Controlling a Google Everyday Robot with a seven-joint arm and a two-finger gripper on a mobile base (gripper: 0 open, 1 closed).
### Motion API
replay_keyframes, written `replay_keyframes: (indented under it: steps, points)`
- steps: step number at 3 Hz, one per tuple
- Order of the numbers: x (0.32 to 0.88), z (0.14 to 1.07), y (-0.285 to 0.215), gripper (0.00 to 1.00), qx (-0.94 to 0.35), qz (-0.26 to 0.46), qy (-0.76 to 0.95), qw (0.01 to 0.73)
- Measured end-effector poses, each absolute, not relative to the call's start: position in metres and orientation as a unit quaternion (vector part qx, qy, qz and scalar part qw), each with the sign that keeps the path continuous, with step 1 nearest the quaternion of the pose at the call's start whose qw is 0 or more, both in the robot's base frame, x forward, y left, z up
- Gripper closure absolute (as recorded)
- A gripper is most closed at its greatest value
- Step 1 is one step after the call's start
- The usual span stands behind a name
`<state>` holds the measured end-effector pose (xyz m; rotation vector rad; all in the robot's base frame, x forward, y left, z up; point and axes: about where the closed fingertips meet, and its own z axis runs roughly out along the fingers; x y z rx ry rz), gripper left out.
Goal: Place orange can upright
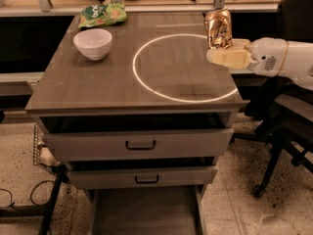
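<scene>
In the one camera view, the gripper (217, 55) reaches in from the right and sits at the upper right of the frame, over the right edge of the desk (88, 89). Its pale fingers (230, 58) are closed around the lower part of the orange can (218, 28). The can stands close to upright in the grasp, silver top up, and appears lifted off the desk. Its base is hidden behind the fingers.

The step in hand looks like carrying the can inward to set it down. To do it well, I judge the arm should first move left until the can is well inside the white ring (133, 67) on the desk. It should then lower straight down with the can vertical until the base rests flat. Only then should the fingers spread and draw back without brushing the can.

The desk's right edge lies just under the can, so a release here risks a fall. The ring's inside offers open room. The white bowl (92, 43) and green snack bag (102, 14) sit well apart at the upper left. An office chair (288, 111) stands close on the right.
</scene>
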<state>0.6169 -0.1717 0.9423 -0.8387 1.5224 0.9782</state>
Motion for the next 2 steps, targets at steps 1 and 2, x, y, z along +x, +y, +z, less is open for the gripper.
replay_keyframes:
  steps: [1, 2]
  points:
    - [0.617, 0.942, -0.172, 1.0, -0.353, 0.412, 0.641, 0.543]
    - [0.629, 0.934, -0.175, 1.0, -0.362, 0.411, 0.629, 0.552]
